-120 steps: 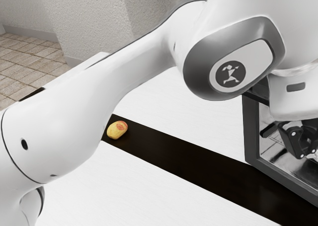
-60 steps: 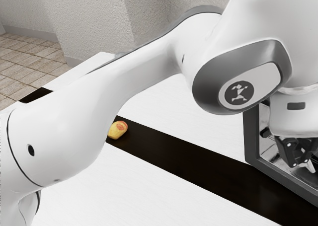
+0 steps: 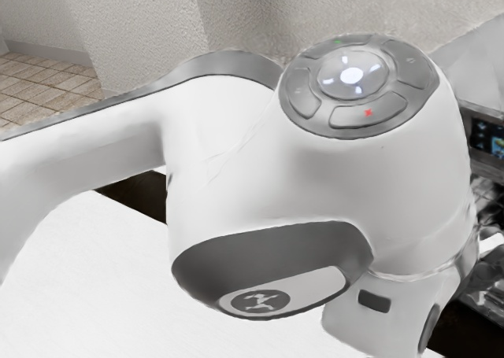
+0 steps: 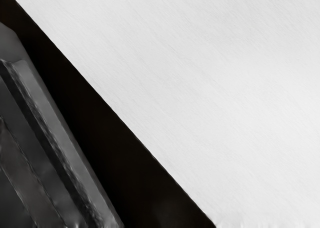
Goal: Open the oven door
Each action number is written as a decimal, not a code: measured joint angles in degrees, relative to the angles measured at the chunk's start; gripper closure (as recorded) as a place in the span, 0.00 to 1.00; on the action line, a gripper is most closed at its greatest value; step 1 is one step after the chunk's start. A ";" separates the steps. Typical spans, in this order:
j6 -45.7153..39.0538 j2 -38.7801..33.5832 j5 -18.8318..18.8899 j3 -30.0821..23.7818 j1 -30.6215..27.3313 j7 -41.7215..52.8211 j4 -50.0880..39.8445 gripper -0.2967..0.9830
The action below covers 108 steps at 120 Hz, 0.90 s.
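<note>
Opening seems advanced | oven (image 3: 488, 140) at the exterior view's right, inside partly visible | grey frame (image 4: 71, 155) near my hand (image 3: 378, 326), probably the door | full opening not confirmed | grip: I cannot tell

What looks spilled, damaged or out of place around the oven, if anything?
Nothing stands out. The white surface shows no spill or damage, and the dark strip has a clean, straight edge beside it. The arm hides much of the oven, so I can't judge that part.
</note>
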<state>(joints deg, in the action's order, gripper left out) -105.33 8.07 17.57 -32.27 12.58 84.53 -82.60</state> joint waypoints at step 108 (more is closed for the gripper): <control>24.81 2.35 -20.28 43.44 -7.90 -51.07 14.56 0.23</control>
<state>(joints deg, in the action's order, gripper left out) -80.51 10.41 -2.71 11.16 4.68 33.45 -68.04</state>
